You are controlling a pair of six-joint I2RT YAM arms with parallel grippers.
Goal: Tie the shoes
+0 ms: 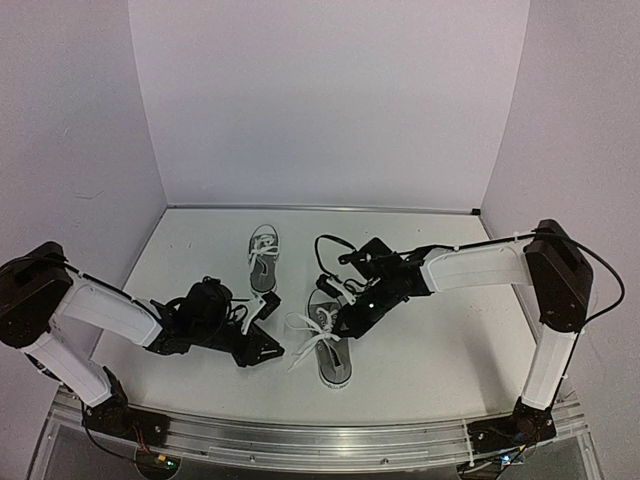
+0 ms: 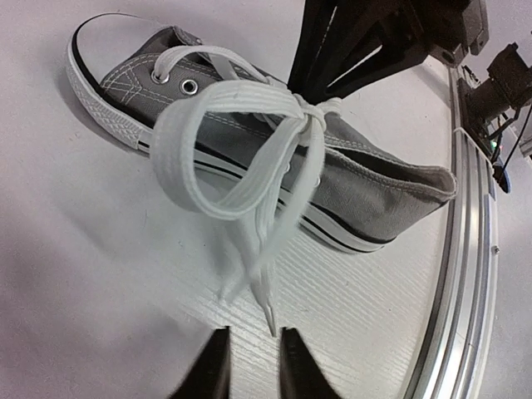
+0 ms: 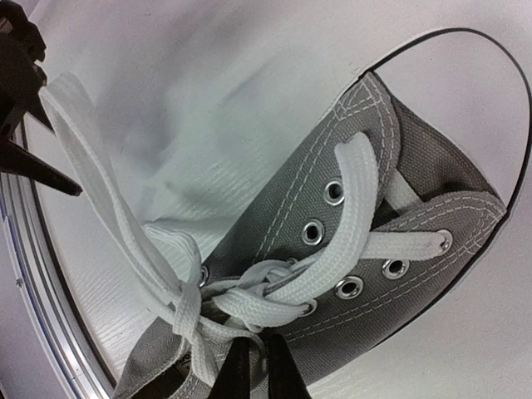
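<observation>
Two small grey canvas shoes lie on the white table. The far shoe (image 1: 263, 258) lies alone toward the back. The near shoe (image 1: 330, 358) has a white lace loop (image 2: 208, 141) hanging off its left side from a knot (image 2: 312, 116). My left gripper (image 1: 268, 348) sits just left of it, open and empty (image 2: 253, 334), with a loose lace tip (image 2: 270, 320) lying just ahead of the gap. My right gripper (image 1: 337, 322) is over the shoe's opening. It is shut (image 3: 256, 359) on a lace strand right at the knot (image 3: 224, 303).
An aluminium rail (image 1: 320, 440) runs along the table's near edge, close to the shoe's heel (image 2: 465, 274). White walls stand on three sides. A black cable loop (image 1: 330, 245) hangs off the right arm near the far shoe.
</observation>
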